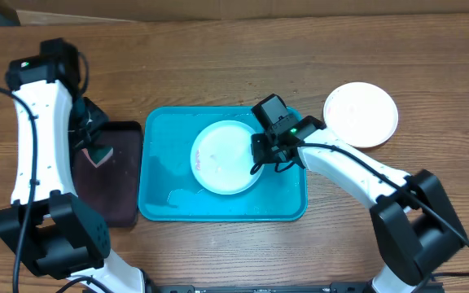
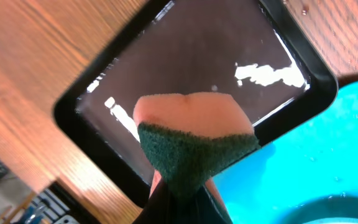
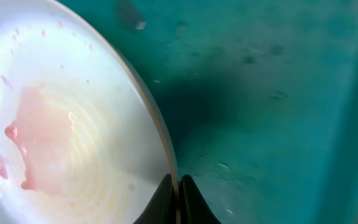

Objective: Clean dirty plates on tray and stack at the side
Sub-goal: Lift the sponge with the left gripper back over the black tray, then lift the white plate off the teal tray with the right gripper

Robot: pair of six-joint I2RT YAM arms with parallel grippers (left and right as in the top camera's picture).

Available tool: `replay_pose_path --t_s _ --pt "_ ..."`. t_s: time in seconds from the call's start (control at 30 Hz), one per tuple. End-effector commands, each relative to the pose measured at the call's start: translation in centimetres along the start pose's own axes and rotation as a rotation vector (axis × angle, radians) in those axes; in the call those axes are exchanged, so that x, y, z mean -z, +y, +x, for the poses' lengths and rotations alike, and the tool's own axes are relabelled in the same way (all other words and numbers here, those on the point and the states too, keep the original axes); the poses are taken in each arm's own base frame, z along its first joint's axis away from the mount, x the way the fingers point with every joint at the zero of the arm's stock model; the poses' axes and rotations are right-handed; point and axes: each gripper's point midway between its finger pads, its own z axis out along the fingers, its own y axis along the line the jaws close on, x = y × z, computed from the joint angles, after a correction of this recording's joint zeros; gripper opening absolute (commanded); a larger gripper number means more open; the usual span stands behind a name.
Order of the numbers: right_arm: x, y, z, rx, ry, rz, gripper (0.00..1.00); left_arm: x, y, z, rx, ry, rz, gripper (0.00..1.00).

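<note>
From overhead, the tray (image 1: pixel 159 207) lies mid-table with one pale plate (image 1: pixel 222 159) on it, set near the centre. This leaves bare tray floor to the plate's left and along the near side. The right gripper (image 1: pixel 259 155) sits at that plate's right rim, between the plate and the tray's right wall. A second, white plate (image 1: pixel 361 114) rests on the table (image 1: pixel 218 57) off the tray's far right corner, apart from it. A black tray (image 1: pixel 120 175) lies just beside the tray's left rim, and the left gripper (image 1: pixel 94 150) hangs over it, pinching a sponge (image 1: pixel 100 155).

In the left wrist view, the jaws are clamped on the sponge's folded end. Its green face points down above the black tray's wet floor.

In the right wrist view, the fingers are closed on the pale plate's thin edge. Pink smears (image 3: pixel 17 134) mark the plate's face, and open tray floor stretches to the right.
</note>
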Motion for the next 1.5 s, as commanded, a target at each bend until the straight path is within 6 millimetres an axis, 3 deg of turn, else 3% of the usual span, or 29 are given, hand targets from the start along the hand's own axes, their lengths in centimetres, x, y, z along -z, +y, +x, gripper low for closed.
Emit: replay_pose_path --t_s 0.0,0.17,0.3,0.4,0.53,0.8,1.1,1.47 --pt "4.3 -1.5 -3.4 0.037 -0.147 0.131 0.04 -1.0 -0.7 1.3 -0.049 0.090 0.100 0.04" --pt "11.3 -4.7 -6.6 0.076 -0.263 0.386 0.04 -3.0 -0.3 1.2 -0.023 0.102 0.101 0.04" --pt "17.6 -5.6 -9.5 0.153 -0.382 0.557 0.04 -3.6 -0.4 1.3 -0.021 0.112 0.113 0.04" --pt "21.4 -4.9 -11.1 0.228 -0.463 0.641 0.04 -3.6 -0.7 1.2 -0.034 0.108 0.132 0.04" --pt "25.1 -3.4 -12.2 0.284 -0.564 0.728 0.04 -3.5 -1.2 1.5 -0.046 0.123 0.160 0.04" --pt "31.5 -0.2 -11.5 0.399 -0.743 1.057 0.04 -3.5 -1.3 1.5 -0.053 0.125 0.167 0.04" --pt "32.8 6.2 -10.1 0.628 -0.783 1.057 0.04 -3.5 -1.4 1.5 -0.057 0.123 0.170 0.04" --pt "32.8 6.9 -9.7 0.637 -0.797 1.040 0.04 -3.5 -1.4 1.4 -0.059 0.120 0.171 0.04"
